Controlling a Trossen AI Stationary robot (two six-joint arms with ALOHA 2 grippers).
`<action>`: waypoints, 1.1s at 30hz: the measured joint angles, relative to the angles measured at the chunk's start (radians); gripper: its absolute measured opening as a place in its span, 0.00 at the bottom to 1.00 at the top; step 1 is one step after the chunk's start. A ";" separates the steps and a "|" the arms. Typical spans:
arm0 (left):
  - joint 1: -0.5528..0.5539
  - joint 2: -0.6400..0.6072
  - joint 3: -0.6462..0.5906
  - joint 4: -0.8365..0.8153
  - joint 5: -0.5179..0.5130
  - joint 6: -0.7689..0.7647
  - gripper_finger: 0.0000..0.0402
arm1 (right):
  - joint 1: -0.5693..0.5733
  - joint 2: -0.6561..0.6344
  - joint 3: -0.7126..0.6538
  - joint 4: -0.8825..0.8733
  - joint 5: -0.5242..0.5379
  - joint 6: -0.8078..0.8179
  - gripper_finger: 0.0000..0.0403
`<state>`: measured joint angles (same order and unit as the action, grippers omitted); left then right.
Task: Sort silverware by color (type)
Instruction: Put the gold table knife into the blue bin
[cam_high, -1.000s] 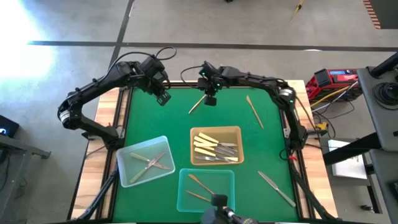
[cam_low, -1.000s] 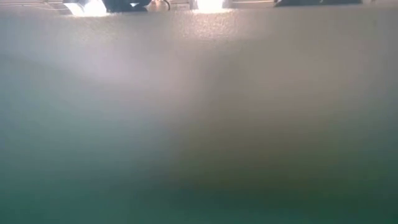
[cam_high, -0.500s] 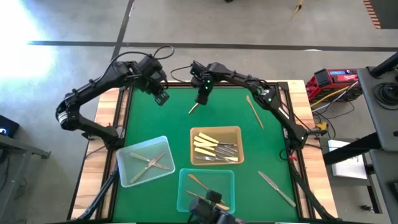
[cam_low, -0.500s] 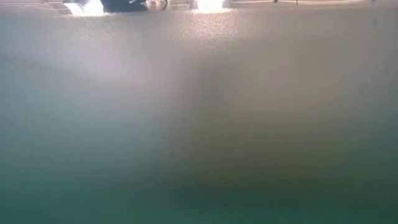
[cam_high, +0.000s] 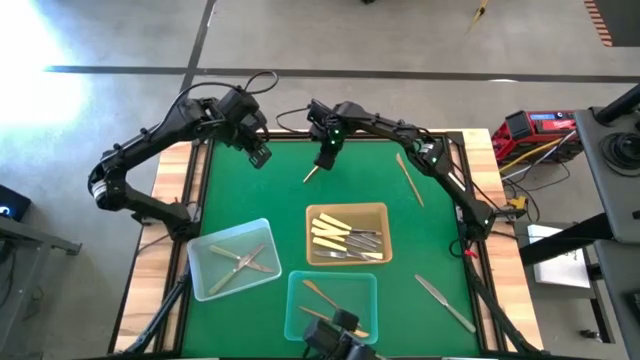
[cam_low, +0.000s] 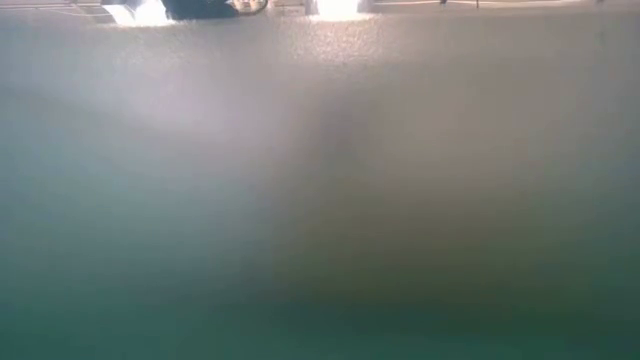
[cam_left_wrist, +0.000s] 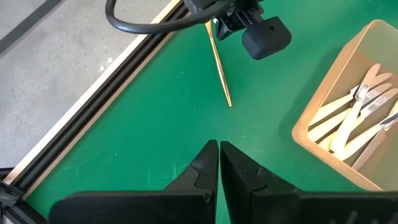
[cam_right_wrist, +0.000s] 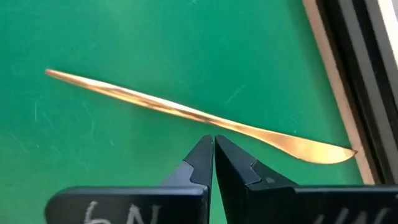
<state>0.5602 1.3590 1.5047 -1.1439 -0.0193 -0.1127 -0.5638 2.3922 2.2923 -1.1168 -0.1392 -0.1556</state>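
At the table's far edge, the right gripper (cam_high: 325, 158), fingers together and empty, hovers over the gold knife (cam_right_wrist: 193, 115), whose length crosses its fingertips.

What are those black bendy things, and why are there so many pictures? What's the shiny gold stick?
They are two robot arms sorting cutlery on a green table. One picture looks down from above, one sits at table height and shows only blur, two come from wrist cameras. The right gripper hovers, shut and empty, over a gold knife. The left gripper waits nearby, shut and empty. The tan tray holds cream-handled pieces; two clear trays hold others. A silver knife and another gold piece lie loose.
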 joint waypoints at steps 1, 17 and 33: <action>0.000 0.000 0.000 0.000 0.000 0.000 0.00 | 0.000 0.000 -0.003 0.000 0.000 0.001 0.02; 0.000 0.000 0.000 0.000 0.001 0.026 0.00 | 0.013 0.000 -0.088 0.116 -0.071 0.033 0.02; 0.000 0.000 0.000 0.000 0.002 0.060 0.00 | 0.084 0.047 -0.073 0.177 -0.151 0.038 0.02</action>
<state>0.5606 1.3590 1.5047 -1.1442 -0.0174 -0.0528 -0.4794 2.4389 2.2195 -0.9400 -0.2904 -0.1175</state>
